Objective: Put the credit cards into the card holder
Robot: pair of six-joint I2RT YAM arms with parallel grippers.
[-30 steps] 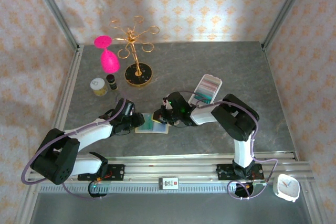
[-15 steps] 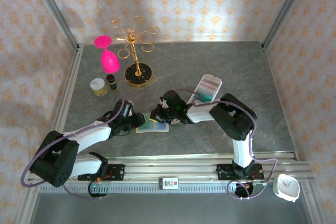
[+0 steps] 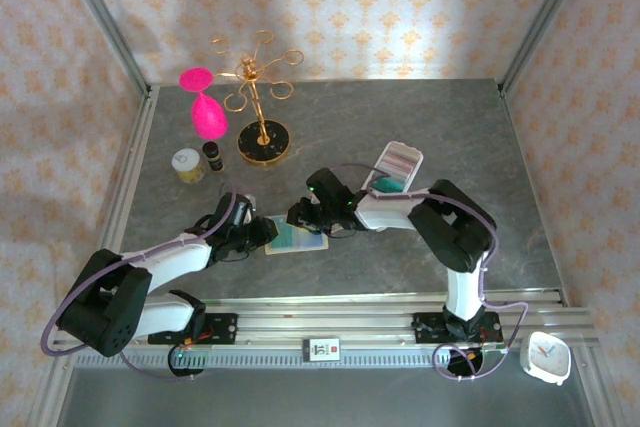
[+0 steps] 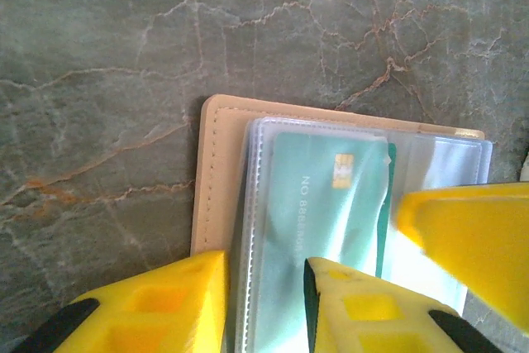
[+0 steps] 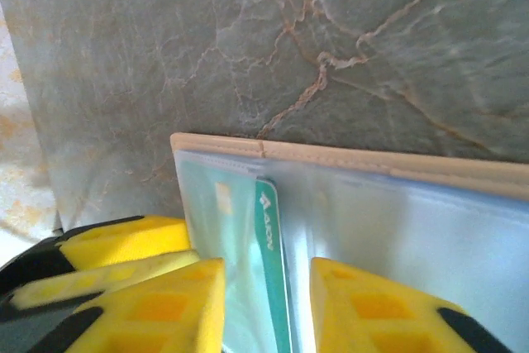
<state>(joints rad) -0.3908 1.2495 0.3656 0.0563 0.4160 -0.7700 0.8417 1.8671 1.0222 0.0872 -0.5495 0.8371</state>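
The tan card holder (image 3: 300,239) lies open on the table, clear sleeves up. A teal credit card (image 4: 331,196) sits mostly inside a left sleeve, with a darker teal strip (image 5: 269,237) still outside the sleeve's mouth. My left gripper (image 3: 262,232) is low at the holder's left end. Its fingers (image 4: 264,279) stand apart, one over the tan edge (image 4: 216,171), one over the sleeved card. My right gripper (image 3: 300,215) is open (image 5: 266,287), straddling the card's free edge without touching it. More credit cards (image 3: 393,164) lie in a white tray.
The white tray (image 3: 413,157) sits right of the holder, behind the right arm. At the back left stand a gold wire rack (image 3: 258,137), a pink glass (image 3: 205,115), a small yellow jar (image 3: 187,164) and a dark bottle (image 3: 213,153).
My right gripper was shut on the teal card and has opened, leaving it in the sleeve. The holder shifted slightly right. The left jaws narrowed a little.
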